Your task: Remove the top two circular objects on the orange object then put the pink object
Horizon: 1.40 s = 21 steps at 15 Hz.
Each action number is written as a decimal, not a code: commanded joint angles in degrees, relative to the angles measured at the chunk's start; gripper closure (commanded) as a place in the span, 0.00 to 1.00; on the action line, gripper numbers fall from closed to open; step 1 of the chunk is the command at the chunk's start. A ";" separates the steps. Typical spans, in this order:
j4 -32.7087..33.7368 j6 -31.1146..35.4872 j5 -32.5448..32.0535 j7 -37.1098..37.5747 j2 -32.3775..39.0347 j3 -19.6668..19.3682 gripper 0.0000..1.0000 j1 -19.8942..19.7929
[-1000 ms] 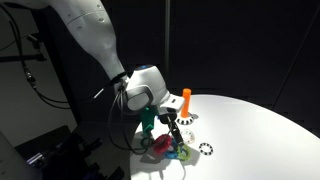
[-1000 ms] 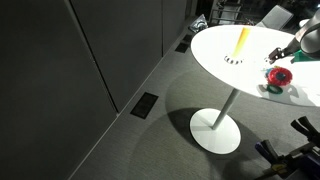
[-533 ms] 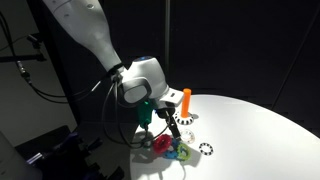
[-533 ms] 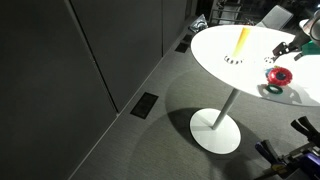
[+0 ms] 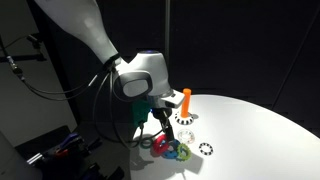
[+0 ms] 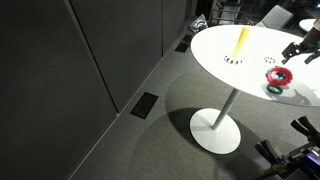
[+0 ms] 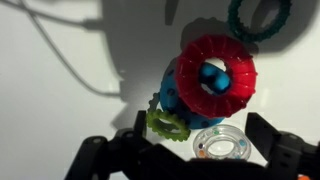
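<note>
Gripper point(image 5: 162, 124) fingers point(image 7: 278, 148) spread wide, nothing gripped; it hangs over a ring pile near the table point(image 5: 250, 130) edge. Pink-red ring point(image 7: 236, 88) is tilted w/ ribbed rim & centre hole, lies on top of blue ring point(image 7: 172, 92), not on the peg. Light green gear point(image 7: 168, 123) & clear ring point(image 7: 222, 150) sit just beside, low in wrist view between the fingers. Orange peg point(image 5: 186, 100) stands upright near the pile. B/w toothed ring point(image 5: 206, 150) lies flat on table, apart from peg.
</note>
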 commanded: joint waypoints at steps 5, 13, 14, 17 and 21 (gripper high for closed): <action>-0.11 -2.71 -4.40 0.36 -0.38 2.28 0.00 -4.32; 0.24 -1.59 -4.84 0.59 2.37 3.21 0.00 -4.87; 0.33 -0.95 -5.14 0.75 2.94 3.02 0.00 -4.70; 0.32 0.80 -5.40 0.54 4.22 2.85 0.00 -4.55; 0.18 4.48 -5.14 -0.21 5.87 2.71 0.00 -4.40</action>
